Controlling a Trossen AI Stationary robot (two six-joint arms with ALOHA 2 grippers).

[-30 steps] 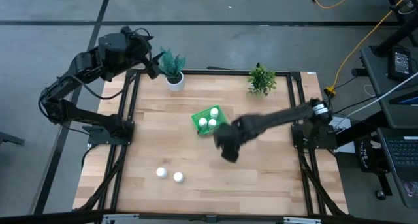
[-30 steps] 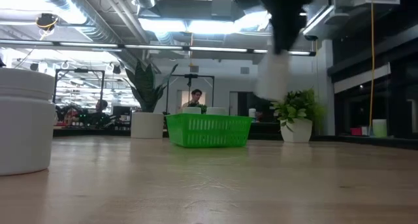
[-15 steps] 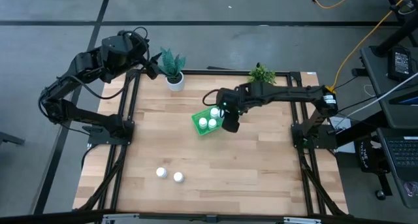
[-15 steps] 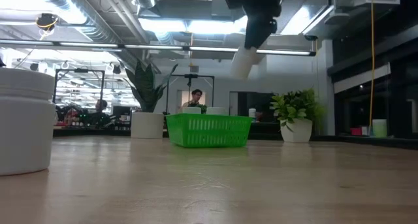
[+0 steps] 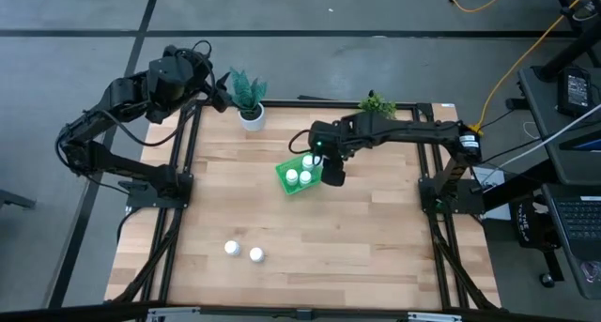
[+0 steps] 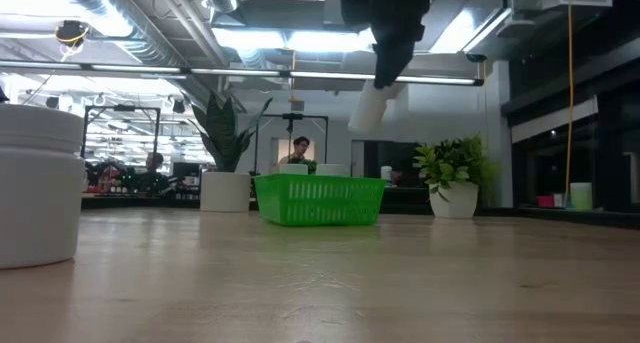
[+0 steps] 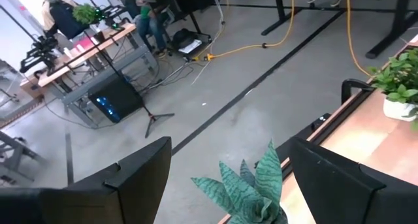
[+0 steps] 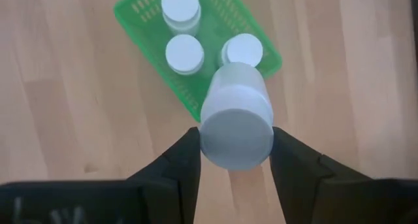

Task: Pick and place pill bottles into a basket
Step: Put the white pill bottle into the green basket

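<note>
The green basket (image 5: 299, 175) stands mid-table and holds three white pill bottles (image 8: 184, 53). My right gripper (image 5: 331, 170) hangs over the basket's right edge, shut on a fourth pill bottle (image 8: 235, 123), which also shows in the low view (image 6: 368, 108) high above the basket (image 6: 320, 201). Two more bottles (image 5: 231, 250) (image 5: 255, 254) stand on the table near its front. One of them looms at the left of the low view (image 6: 38, 193). My left gripper (image 7: 228, 185) is open and empty at the table's far left corner, beside a snake plant (image 5: 248, 95). My right gripper pinches the pill bottle by its sides near its upper end (image 8: 210, 129) between its two fingers (image 8: 175, 165). The fingers come from above, pointing down. The bottle hangs below them, tilted, lifted clear above the basket.
A snake plant in a white pot (image 5: 250, 115) stands at the far left and a small leafy plant (image 5: 376, 111) at the far right, behind the basket. Bare wooden tabletop (image 5: 376, 237) lies to the right and front of the basket.
My right gripper has carried the pill bottle from the middle of the table toward the far edge and the left, to a place over the basket's right edge. In the last half second it has moved only a little. The bottle hangs tilted.
</note>
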